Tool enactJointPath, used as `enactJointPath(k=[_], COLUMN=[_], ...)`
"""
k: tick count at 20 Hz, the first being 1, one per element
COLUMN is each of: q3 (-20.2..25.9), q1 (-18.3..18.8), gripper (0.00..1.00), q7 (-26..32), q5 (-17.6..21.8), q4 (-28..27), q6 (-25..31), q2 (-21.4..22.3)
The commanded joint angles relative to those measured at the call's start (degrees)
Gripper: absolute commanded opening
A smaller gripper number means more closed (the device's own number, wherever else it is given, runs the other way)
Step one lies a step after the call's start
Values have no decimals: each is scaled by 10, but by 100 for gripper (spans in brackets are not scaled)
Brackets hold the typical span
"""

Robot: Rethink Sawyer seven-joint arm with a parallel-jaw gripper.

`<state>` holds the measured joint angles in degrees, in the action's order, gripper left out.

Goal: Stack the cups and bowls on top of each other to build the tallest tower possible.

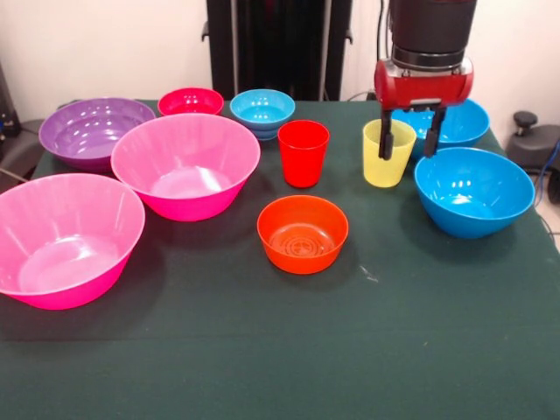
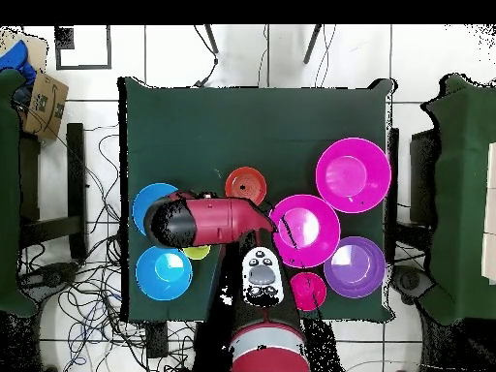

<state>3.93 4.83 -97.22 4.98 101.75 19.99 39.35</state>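
My gripper [image 1: 409, 140] hangs open over the yellow cup [image 1: 389, 156]. One finger [image 1: 385, 140] is at the cup's mouth and the other [image 1: 433, 133] is just outside its right wall. The red cup [image 1: 304, 153] stands upright to the left. The small orange bowl [image 1: 303, 234] sits in front of it. The small light-blue bowl [image 1: 262, 108] and small red bowl [image 1: 190, 101] are at the back. Two large blue bowls [image 1: 473, 191] [image 1: 455, 124] are to the right of the gripper. The small light-blue bowl is stacked on another bowl. In the overhead view the arm [image 2: 208, 221] hides the gripper.
Two large pink bowls [image 1: 185, 164] [image 1: 66, 238] and a purple bowl [image 1: 92, 131] fill the left side of the green table [image 1: 280, 350]. The robot's pedestal [image 1: 276, 44] stands behind the table. Cables lie on the floor around the table [image 2: 92, 291].
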Motion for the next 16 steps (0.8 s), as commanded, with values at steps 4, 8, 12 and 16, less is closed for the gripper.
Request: enactJointPath(k=[4, 8, 12, 16], q3=[-2, -1, -3, -9], q1=[-18, -17, -18, -26], gripper=[100, 100, 100, 100], q7=[-69, -65, -64, -67], q5=[26, 24, 23, 18], q4=[-32, -42, -46, -60], q6=[-62, -82, -93, -106], q2=[-63, -80, -90, -115])
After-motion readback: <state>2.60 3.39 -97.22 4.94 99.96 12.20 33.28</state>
